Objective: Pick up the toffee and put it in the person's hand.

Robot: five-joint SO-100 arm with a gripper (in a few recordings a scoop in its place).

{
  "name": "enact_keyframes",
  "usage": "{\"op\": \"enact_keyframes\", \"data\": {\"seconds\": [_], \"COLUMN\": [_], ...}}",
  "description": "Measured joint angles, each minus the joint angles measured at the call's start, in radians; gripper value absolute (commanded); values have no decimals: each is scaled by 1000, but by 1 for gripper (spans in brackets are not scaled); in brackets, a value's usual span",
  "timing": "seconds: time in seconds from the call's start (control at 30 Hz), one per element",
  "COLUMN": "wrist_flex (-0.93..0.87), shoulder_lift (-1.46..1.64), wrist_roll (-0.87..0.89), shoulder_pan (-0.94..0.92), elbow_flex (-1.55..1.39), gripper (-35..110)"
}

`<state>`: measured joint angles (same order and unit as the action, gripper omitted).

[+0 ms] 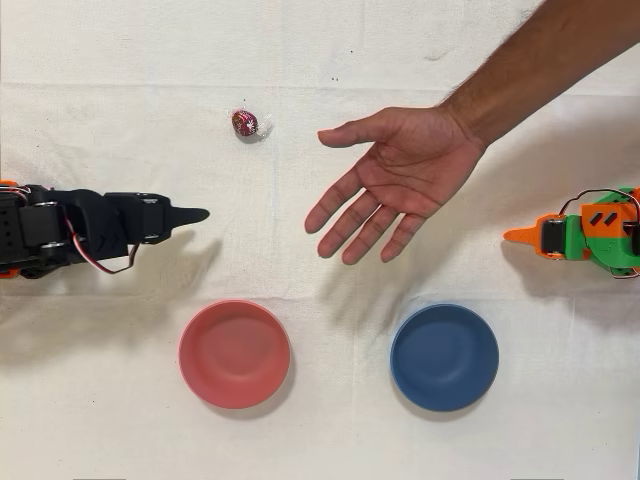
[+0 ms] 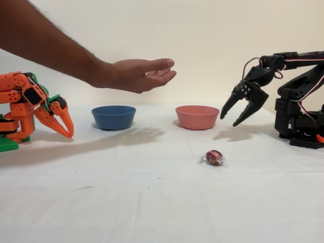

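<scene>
In the overhead view, the black arm's fingers (image 1: pixel 190 215) hover at the left with nothing between them; the side view shows them spread apart. The toffee (image 1: pixel 245 123) lies untouched on the table (image 1: pixel 320 420), a little beyond them. Further right, the person's hand (image 1: pixel 395 180) waits palm-up. Picking up and handing over both remain.

Bright, even light from above; soft shadows spread over the white cloth-covered table (image 1: pixel 330 420) under the person's outstretched hand (image 1: pixel 395 180). Both views sharp.
</scene>
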<state>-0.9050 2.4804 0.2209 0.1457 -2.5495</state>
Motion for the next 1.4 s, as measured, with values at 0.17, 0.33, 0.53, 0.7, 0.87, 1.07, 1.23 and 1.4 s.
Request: {"op": "enact_keyframes", "data": {"seconds": [0.17, 0.33, 0.53, 0.7, 0.87, 1.07, 1.23, 1.4], "wrist_flex": [18, 37, 46, 55, 52, 49, 40, 37], "shoulder_lift": [-120, -242, -394, -505, -601, -712, -830, -920], "wrist_roll": [0, -8, -5, 0, 0, -8, -6, 0], "shoulder_pan": [32, 61, 95, 104, 129, 170, 213, 236], "elbow_flex": [95, 178, 285, 371, 445, 543, 644, 747], "gripper": [20, 20, 20, 21, 24, 25, 25, 25]}}
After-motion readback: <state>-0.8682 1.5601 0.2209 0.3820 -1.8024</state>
